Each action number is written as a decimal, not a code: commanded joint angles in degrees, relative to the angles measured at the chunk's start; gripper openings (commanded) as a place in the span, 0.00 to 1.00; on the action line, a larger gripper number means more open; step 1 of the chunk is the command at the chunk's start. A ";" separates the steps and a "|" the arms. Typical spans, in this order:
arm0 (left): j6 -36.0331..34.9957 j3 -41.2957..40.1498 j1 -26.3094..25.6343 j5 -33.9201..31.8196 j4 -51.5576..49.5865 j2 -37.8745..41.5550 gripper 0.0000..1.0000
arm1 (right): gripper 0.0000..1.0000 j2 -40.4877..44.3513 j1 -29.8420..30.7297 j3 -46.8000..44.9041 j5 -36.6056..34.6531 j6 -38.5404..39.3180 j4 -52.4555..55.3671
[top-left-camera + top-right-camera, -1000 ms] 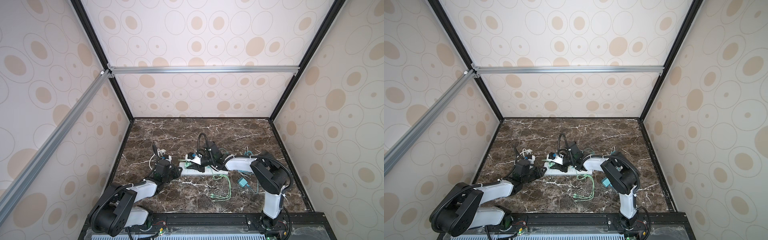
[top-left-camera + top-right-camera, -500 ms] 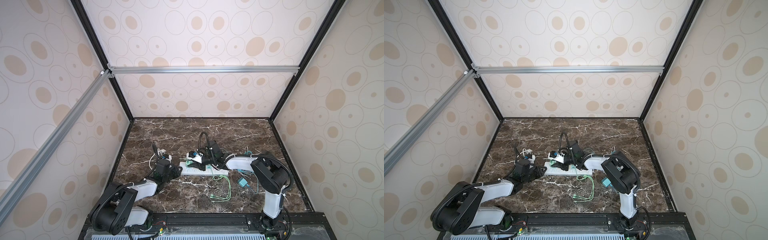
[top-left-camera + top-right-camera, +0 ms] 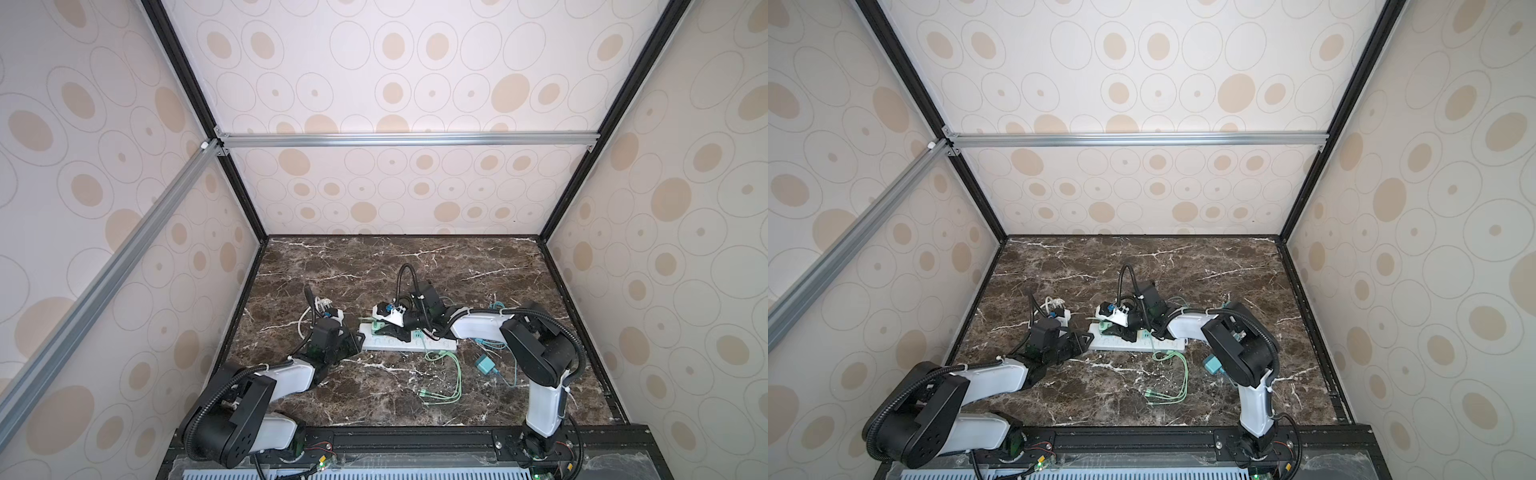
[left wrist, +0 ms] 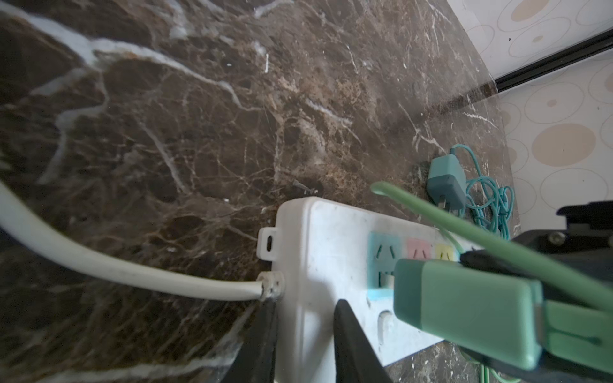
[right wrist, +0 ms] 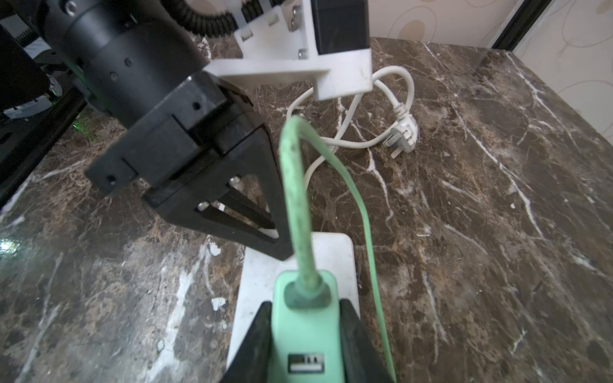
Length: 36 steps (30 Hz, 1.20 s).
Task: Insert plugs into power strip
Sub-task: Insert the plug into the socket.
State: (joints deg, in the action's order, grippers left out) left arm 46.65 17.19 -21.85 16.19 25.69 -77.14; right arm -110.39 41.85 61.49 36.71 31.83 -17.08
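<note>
1. Dark marble tabletop inside patterned walls. The power strip lies mid-table in both top views.
2. Mint plug sits over the strip's cord end, at the first blue socket. Prongs are hidden, so can't tell if it is seated.
3. Right gripper is clenched on that plug, one finger on each side. The green cable arches up out of the plug.
4. Left gripper pinches the strip's end just beside the white cord, bracing it.
5. Change over the last second is tiny. The right arm has edged the plug slightly away from the cord end. Both grips look the same and the strip hasn't shifted.
6. Meaning: this looks like fine alignment or pressing at the socket. Insertion is not confirmed, so I judge this plug as not yet done.
7. Teal plug lies loose on the table beyond the strip, well apart from both grippers, so more plugging remains.
</note>
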 commanded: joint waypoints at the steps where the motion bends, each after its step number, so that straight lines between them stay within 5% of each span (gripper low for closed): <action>1: -0.95 0.82 0.31 0.03 -2.22 -1.26 0.29 | 0.00 -1.06 0.61 1.17 -0.12 1.52 2.46; 19: -1.18 0.48 0.45 0.19 -2.16 -1.19 0.29 | 0.00 0.26 2.27 1.60 -5.32 -3.36 8.84; 36: -1.55 1.22 0.45 0.39 -2.92 -1.99 0.28 | 0.00 -3.40 2.36 -6.49 -4.45 -8.42 -3.69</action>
State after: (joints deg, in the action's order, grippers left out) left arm 46.63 17.30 -21.63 16.60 26.11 -77.58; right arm -110.50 43.53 58.04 31.33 24.47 -22.92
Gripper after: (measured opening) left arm 0.284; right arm 0.287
